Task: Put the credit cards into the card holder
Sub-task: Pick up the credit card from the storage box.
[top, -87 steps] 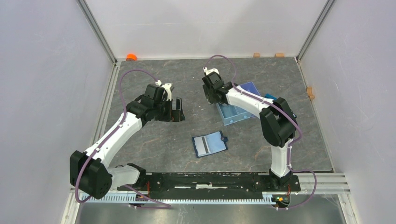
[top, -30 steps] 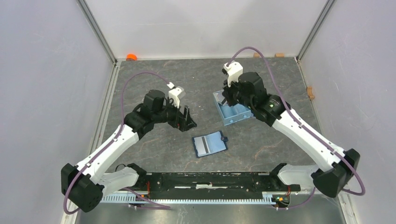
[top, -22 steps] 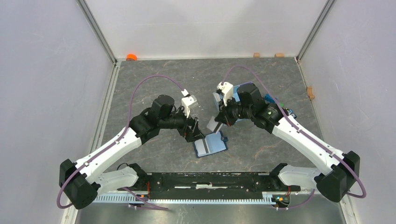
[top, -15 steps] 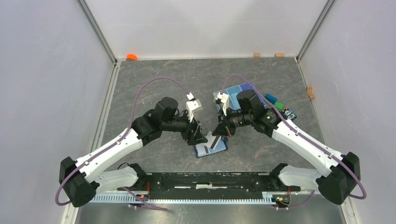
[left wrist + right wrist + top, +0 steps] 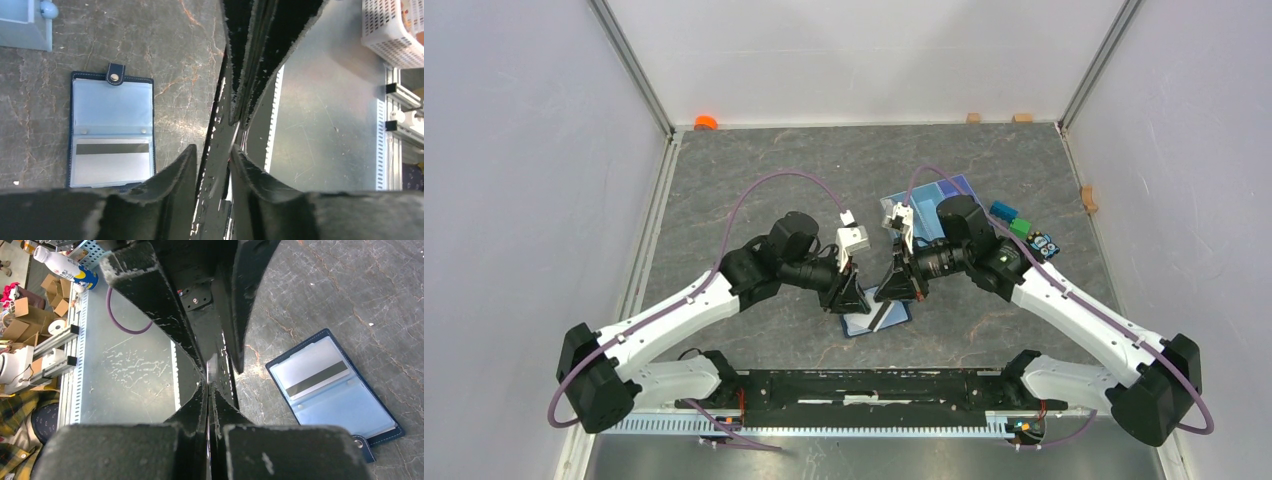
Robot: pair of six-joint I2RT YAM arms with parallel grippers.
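Two arms reach in well above the card holder, which lies open and flat on the grey, stone-patterned bench. The right hand is clamped on a thin, stiff credit card above the holder. The left hand straddles that card with its fingers part-way apart; contact cannot be determined. A striped card sits in one clear pocket.

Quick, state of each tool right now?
Left tool: open, straddling the credit card, no firm grip visible.
Right tool: closed, holding that credit card.
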